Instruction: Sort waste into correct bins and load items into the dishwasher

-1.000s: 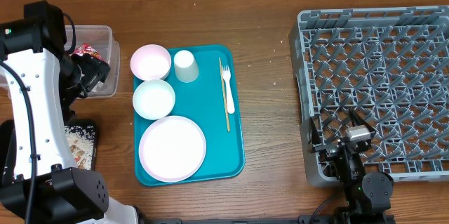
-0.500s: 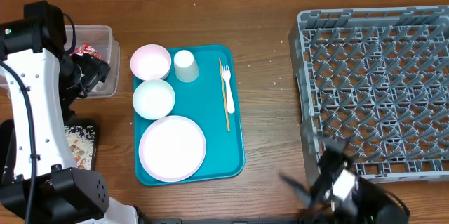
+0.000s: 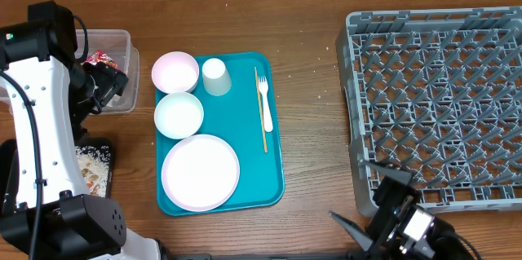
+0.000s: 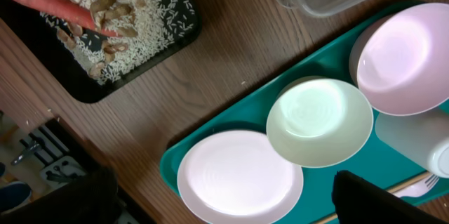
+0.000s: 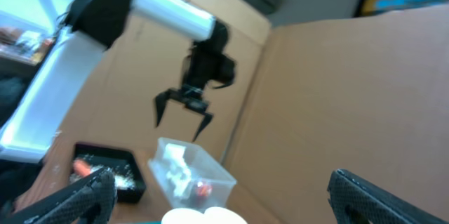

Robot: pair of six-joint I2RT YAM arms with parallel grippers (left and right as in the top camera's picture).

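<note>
On the teal tray [image 3: 273, 170] lie a round white plate [image 3: 201, 172], two small white bowls [image 3: 175, 72] [image 3: 179, 114], a white cup [image 3: 215, 76] and a pale fork [image 3: 263, 105]. My left gripper [image 3: 104, 87] hangs open and empty near the clear tub [image 3: 122, 44], which holds napkins and a red wrapper [image 5: 203, 190]. The left wrist view shows the black tray [image 4: 179, 31] with rice and a carrot [image 4: 49, 3]. My right gripper [image 3: 352, 193] is open and empty at the table's near edge, by the grey dish rack's [image 3: 440, 105] front left corner, and is tilted up.
The left arm's white body [image 3: 41, 146] covers most of the black tray [image 3: 96, 170] in the overhead view. A cardboard wall [image 5: 351, 104] backs the table. Bare wood [image 3: 314, 105] lies between the teal tray and the rack.
My right gripper has drawn back from the rack's front corner toward the near table edge and tipped upward. The left arm and the dishes have not moved.
</note>
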